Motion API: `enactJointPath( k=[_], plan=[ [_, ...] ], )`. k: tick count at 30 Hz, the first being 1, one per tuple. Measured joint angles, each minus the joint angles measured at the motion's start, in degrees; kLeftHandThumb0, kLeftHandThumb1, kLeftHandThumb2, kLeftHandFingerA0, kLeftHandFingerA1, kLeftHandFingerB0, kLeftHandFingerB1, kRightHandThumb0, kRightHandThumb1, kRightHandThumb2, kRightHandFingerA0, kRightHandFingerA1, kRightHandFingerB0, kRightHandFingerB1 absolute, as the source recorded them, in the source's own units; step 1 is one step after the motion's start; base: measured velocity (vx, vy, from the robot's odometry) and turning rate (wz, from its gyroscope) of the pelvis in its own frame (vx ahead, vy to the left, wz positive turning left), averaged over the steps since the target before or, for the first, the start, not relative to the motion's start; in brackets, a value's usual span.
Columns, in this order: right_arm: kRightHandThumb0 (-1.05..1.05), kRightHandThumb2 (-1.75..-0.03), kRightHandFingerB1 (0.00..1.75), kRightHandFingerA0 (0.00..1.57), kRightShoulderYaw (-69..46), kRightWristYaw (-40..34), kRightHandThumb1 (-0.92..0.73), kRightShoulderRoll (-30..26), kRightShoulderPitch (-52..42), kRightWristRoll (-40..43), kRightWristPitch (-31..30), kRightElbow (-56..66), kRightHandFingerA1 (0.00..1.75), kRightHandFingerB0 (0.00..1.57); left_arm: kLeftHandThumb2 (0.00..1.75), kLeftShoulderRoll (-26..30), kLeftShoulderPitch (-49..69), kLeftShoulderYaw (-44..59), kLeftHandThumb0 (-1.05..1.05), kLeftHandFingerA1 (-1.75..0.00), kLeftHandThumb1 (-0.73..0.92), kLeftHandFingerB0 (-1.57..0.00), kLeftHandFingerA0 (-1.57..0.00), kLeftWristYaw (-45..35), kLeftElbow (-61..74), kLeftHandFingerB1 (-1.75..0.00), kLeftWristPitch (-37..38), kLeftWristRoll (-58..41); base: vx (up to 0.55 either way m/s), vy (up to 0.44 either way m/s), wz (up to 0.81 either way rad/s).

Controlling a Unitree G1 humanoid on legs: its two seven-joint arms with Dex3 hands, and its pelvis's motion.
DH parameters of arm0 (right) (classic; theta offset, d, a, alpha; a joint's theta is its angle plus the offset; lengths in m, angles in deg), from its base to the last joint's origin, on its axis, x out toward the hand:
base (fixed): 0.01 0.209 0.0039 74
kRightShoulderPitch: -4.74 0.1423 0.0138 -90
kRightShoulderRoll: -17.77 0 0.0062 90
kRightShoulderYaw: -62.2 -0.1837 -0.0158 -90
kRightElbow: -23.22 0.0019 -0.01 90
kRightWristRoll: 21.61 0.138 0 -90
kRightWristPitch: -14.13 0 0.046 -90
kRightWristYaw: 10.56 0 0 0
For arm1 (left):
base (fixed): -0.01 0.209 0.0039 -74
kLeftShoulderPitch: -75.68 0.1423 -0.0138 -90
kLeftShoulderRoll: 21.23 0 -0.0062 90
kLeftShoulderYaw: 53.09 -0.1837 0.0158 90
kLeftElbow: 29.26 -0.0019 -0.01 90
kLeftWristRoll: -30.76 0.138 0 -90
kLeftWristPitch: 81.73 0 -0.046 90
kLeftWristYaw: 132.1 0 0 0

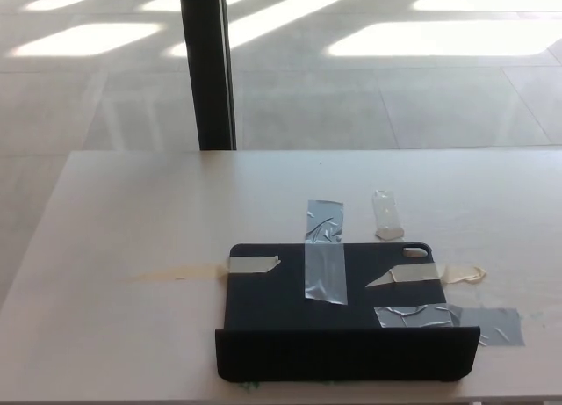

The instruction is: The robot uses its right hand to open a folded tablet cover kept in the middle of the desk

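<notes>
Neither robot hand shows; seemingly several tape strips (324, 263) pin the tablet cover (342, 313) to the desk (132, 220).

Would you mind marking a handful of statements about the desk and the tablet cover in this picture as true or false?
1. A black tablet cover lies on the pale desk, near its front edge. True.
2. The robot's right hand rests on the cover. False: no hand is in view.
3. A grey strip of tape crosses the cover's far edge onto the desk. True.
4. The cover is free of tape. False: several grey and beige pieces hold it down.
5. A dark vertical post stands beyond the desk's far edge. True.
6. The cover sits at the desk's far left corner. False: it lies near the front edge.
</notes>
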Motion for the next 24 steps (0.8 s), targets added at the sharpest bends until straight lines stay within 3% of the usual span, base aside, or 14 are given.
enactJointPath(
  k=[1,2,3,5,6,8,9,10,16,18,20,21,23,24],
  plan=[
    [-0.51,-0.54,0.78,0.98,-2.2,-0.2,-0.39,-0.1,0.4,0.9,0.1,0.1,1.04,0.88,0.62,0.4,-0.8,1.8,-0.4,-0.9,0.44,-0.76,-0.8,0.0,-0.6,-0.83,0.0,-0.7,0.0,0.0,0.0],
    [-0.58,-0.81,0.81,1.02,-3.7,-0.4,-0.27,-0.1,0.7,1.5,0.2,0.1,0.97,0.84,0.63,0.7,-1.3,3.0,-0.4,-0.91,0.44,-0.74,-0.81,0.1,-1.0,-0.81,0.0,-1.2,0.0,0.0,0.0],
    [-0.52,-0.56,0.75,1.06,-5.7,-0.6,-0.36,-0.1,1.1,2.3,0.2,0.4,0.91,0.94,0.85,1.1,-1.9,4.6,-0.44,-0.9,0.31,-0.68,-0.82,0.1,-1.5,-0.8,0.0,-1.9,0.0,0.0,0.0],
    [-0.64,-0.54,0.65,1.11,-8.5,-1.0,-0.37,-0.3,1.8,3.5,0.3,1.2,0.73,1.01,0.84,1.5,-2.8,7.0,-0.42,-0.92,0.29,-0.7,-0.85,0.1,-2.4,-0.82,0.0,-2.9,0.0,0.0,0.0],
    [-0.72,-0.74,0.66,1.07,-10.6,-1.2,-0.23,-0.4,2.4,4.5,0.4,2.9,0.74,1.0,0.84,1.9,-3.4,8.8,-0.42,-0.92,0.3,-0.69,-0.85,0.2,-3.2,-0.81,0.0,-3.8,0.0,0.0,0.0],
    [-0.63,-0.54,0.57,1.14,-13.2,-1.6,-0.36,-0.6,3.6,5.8,0.4,6.0,0.63,0.96,0.65,2.5,-4.1,11.2,-0.42,-0.93,0.41,-0.73,-0.8,0.4,-4.1,-0.84,0.0,-4.9,0.0,0.0,0.0],
    [-0.71,-0.76,0.62,1.07,-14.4,-1.7,-0.27,-0.8,4.4,6.6,0.4,8.3,0.69,0.9,0.65,2.7,-4.6,12.5,-0.43,-0.93,0.41,-0.74,-0.81,0.4,-4.6,-0.83,0.0,-5.5,0.0,0.0,0.0],
    [-0.71,-0.76,0.62,1.07,-15.0,-1.9,-0.27,-0.8,5.2,7.1,0.4,10.4,0.69,0.9,0.65,2.9,-4.8,13.3,-0.43,-0.93,0.41,-0.74,-0.81,0.4,-4.9,-0.83,0.0,-5.9,0.0,0.0,0.0],
    [-0.62,-0.55,0.48,1.13,-15.8,-2.6,-0.37,-0.9,11.3,9.6,0.0,22.4,0.53,0.98,0.63,3.1,-5.5,16.8,-0.42,-0.92,0.43,-0.71,-0.79,0.6,-6.1,-0.82,0.0,-7.5,0.0,0.0,0.0],
    [-0.76,-0.75,0.53,1.03,-15.4,-2.8,-0.34,-0.8,13.5,10.1,-0.2,26.1,0.6,0.86,0.63,3.1,-5.5,17.6,-0.43,-0.92,0.42,-0.69,-0.81,0.6,-6.6,-0.8,0.0,-8.1,0.0,0.0,0.0],
    [-0.64,-0.76,0.57,0.96,-14.8,-2.9,-0.33,-0.8,15.1,10.3,-0.3,28.9,0.61,0.78,0.63,3.1,-5.6,18.1,-0.42,-0.92,0.44,-0.68,-0.8,0.6,-6.9,-0.8,0.0,-8.5,0.0,0.0,0.0],
    [-0.53,-0.54,0.49,0.84,-14.3,-3.0,-0.43,-0.8,16.1,10.5,-0.4,30.9,0.57,0.7,0.64,3.1,-5.7,18.3,-0.43,-0.92,0.43,-0.72,-0.81,0.6,-7.1,-0.82,0.0,-8.7,0.0,0.0,0.0],
    [-0.39,-0.54,0.5,0.94,-12.1,-3.0,-0.47,-0.7,18.7,10.7,-0.6,35.3,0.8,0.62,0.64,3.1,-5.7,19.0,-0.42,-0.93,0.42,-0.7,-0.81,0.7,-7.5,-0.82,0.0,-9.2,0.0,0.0,0.0],
    [-0.36,-0.54,0.5,0.77,-10.9,-3.0,-0.49,-0.6,19.6,10.7,-0.6,36.9,0.66,0.58,0.85,3.1,-5.7,19.2,-0.45,-0.93,0.29,-0.65,-0.85,0.7,-7.7,-0.79,0.0,-9.3,0.0,0.0,0.0]
  ],
)
